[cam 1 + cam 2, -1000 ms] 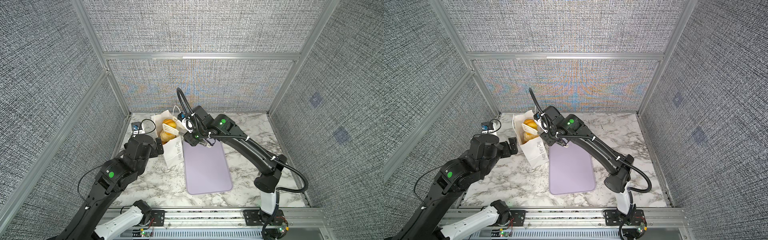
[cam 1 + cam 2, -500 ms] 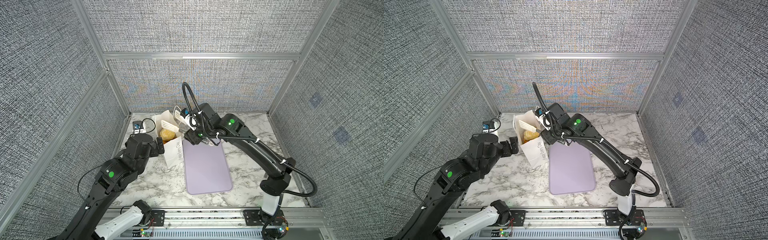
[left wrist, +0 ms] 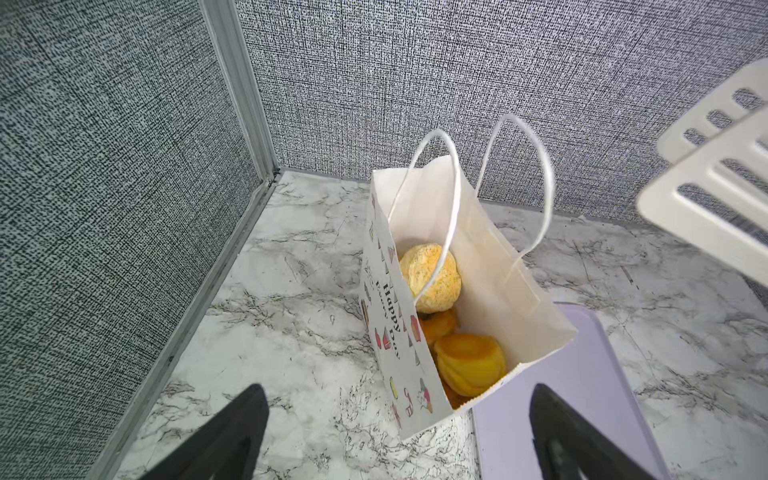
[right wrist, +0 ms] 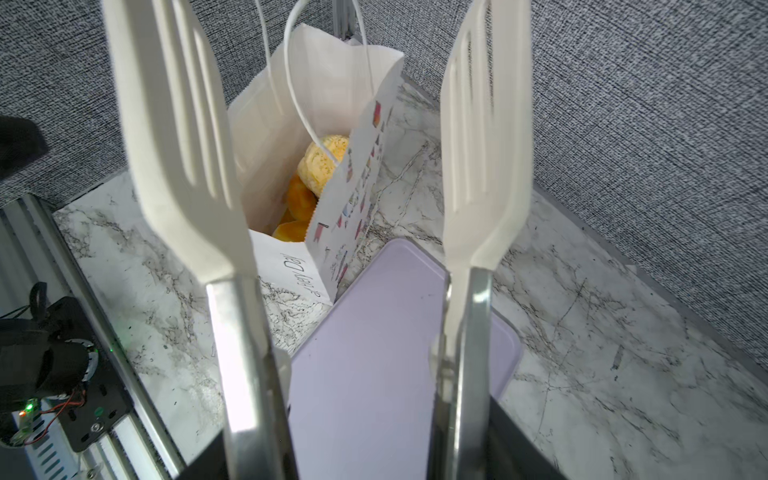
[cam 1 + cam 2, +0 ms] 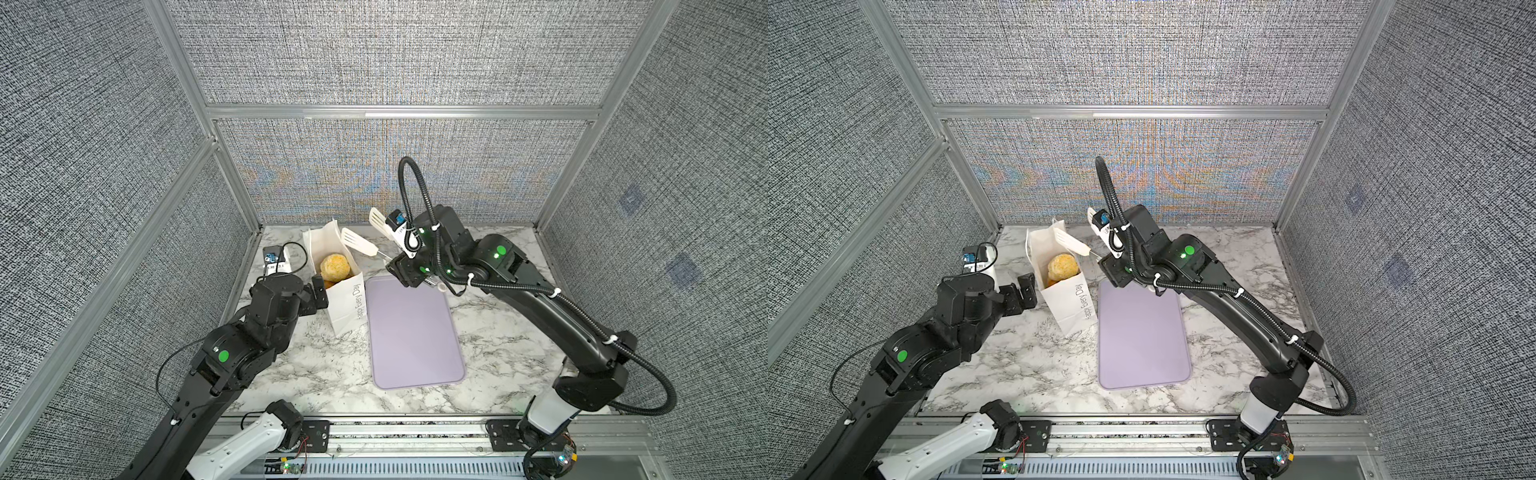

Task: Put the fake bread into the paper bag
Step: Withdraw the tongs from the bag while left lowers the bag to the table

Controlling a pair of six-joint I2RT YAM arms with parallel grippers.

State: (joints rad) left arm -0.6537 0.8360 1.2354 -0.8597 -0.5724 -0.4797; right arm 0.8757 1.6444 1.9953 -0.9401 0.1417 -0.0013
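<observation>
Apparently all the fake bread point(image 3: 430, 276) I can see lies inside the paper bag point(image 3: 386, 328), and the lilac tray point(image 5: 411, 332) is bare, so the tongs point(image 5: 359, 243) should go up and away slowly, without hooking the 2 thin handles point(image 3: 457, 195). The right gripper point(image 5: 411, 272) clamps the tongs, whose 2 white blades stand apart and empty near the bag's mouth, higher than the bread. The left gripper point(image 5: 1020, 293) is wide open just beside the bag, holding nothing.
</observation>
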